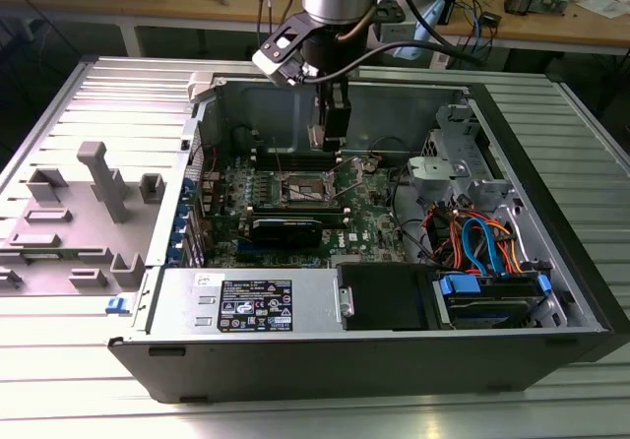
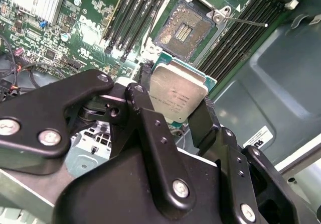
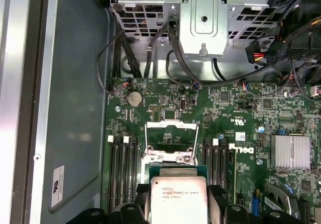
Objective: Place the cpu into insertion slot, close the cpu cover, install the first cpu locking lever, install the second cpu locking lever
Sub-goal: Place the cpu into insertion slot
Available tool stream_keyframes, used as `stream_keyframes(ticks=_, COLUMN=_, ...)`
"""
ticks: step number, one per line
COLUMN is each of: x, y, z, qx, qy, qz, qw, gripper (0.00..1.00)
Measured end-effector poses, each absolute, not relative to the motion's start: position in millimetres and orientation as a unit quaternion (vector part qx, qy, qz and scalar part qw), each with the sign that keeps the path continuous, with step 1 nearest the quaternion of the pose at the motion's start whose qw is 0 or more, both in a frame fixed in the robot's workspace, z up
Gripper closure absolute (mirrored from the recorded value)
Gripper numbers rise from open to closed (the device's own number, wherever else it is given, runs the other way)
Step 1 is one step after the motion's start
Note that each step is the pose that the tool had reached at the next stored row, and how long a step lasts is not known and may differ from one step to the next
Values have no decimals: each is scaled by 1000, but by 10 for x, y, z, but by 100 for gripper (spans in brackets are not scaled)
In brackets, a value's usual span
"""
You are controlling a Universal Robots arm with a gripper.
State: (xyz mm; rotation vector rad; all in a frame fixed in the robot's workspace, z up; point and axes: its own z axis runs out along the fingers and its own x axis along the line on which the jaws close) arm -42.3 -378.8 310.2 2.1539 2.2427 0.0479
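Centrally, the gripper (image 2: 176,97) pinches the cpu (image 2: 178,91) by two opposite edges. Its black fingers (image 2: 202,121) press against the chip's sides, and the silver-grey lid faces the camera in both wrist views. We see the chip held in the air above the green board (image 3: 241,113), near the insertion slot (image 2: 184,29) but apart from it.

We judge the chip light, thin and stiff, with a smooth metal lid that could slide in a loose grip and an underside best left untouched. The bare edges, as taken here, seem the sound place to hold it. We judge the slot's fine contacts equally delicate, so the chip should meet them flat and square.

The slot holds nothing: its gold-toned contact field lies bare. The cpu cover (image 3: 170,127) shows as a silver frame at the slot's rim; how far it is swung back we cannot tell.

In the exterior view the open computer case (image 1: 394,360) contains the board, the long black memory slots (image 3: 125,169) flanking the slot, and a bundle of orange and blue cables (image 1: 482,237) toward the exterior view's right.
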Motion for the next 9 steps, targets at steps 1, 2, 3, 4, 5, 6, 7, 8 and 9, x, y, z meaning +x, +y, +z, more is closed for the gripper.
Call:
stream_keyframes(ticks=1, x=-440, y=-3788, z=3098, qx=693, qy=721, qz=16, qw=16, gripper=46)
stream_keyframes(ticks=2, x=-451, y=-3788, z=3096, qx=693, qy=721, qz=16, qw=16, gripper=46)
stream_keyframes(ticks=3, x=-467, y=-3788, z=3093, qx=693, qy=721, qz=16, qw=16, gripper=46)
stream_keyframes(ticks=4, x=-484, y=-3786, z=3082, qx=693, qy=721, qz=16, qw=16, gripper=46)
stream_keyframes(ticks=5, x=-491, y=-3785, z=3070, qx=694, qy=720, qz=16, qw=16, gripper=46)
stream_keyframes(ticks=6, x=-493, y=-3783, z=3061, qx=694, qy=719, qz=16, qw=16, gripper=46)
stream_keyframes(ticks=7, x=-492, y=-3782, z=3058, qx=694, qy=719, qz=16, qw=16, gripper=46)
stream_keyframes(ticks=8, x=-493, y=-3782, z=3058, qx=694, qy=719, qz=16, qw=16, gripper=46)
stream_keyframes(ticks=9, x=-494, y=-3782, z=3058, qx=694, qy=719, qz=16, qw=16, gripper=46)
